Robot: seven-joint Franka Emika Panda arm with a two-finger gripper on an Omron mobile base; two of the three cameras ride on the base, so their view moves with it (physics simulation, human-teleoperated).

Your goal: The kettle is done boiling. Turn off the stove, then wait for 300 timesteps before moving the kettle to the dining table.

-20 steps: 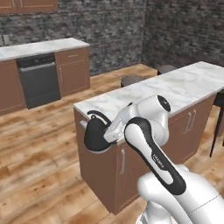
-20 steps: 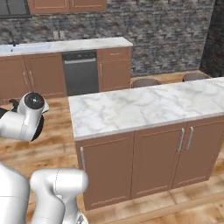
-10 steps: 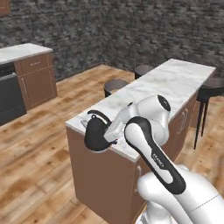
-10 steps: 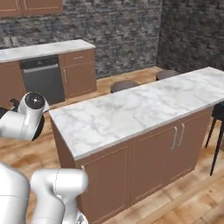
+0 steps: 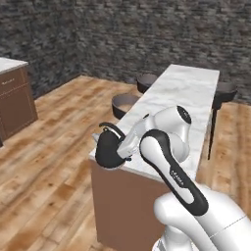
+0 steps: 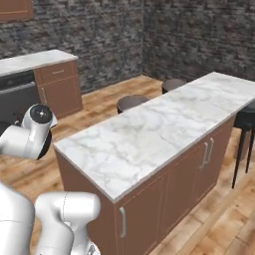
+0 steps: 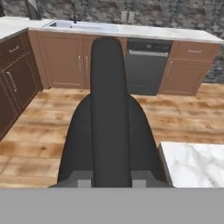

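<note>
The black kettle [image 5: 109, 151] hangs in the air by the near left corner of the dining table [image 5: 182, 96], a long white marble slab on a brown base. My gripper [image 5: 128, 147] is shut on the kettle's thin arched handle. In the hand view the kettle [image 7: 108, 131] stands right in front of my gripper [image 7: 109, 179], its handle running up between the fingertips. The dining table's corner [image 7: 197, 162] lies to the lower right of it there. In the right base view the dining table [image 6: 164, 124] stretches away to the right. The stove is out of view.
Round dark stools [image 5: 124, 104] stand along the table's left side, and another stool [image 6: 246, 119] at its far end. Brown cabinets with a marble top and a dark appliance front [image 7: 146, 65] line the far wall. Wooden floor lies open between.
The whole picture has swung, so the base has driven and turned. The table now runs lengthwise away from me. The kettle has stayed in my grip at the same spot before the arm.
</note>
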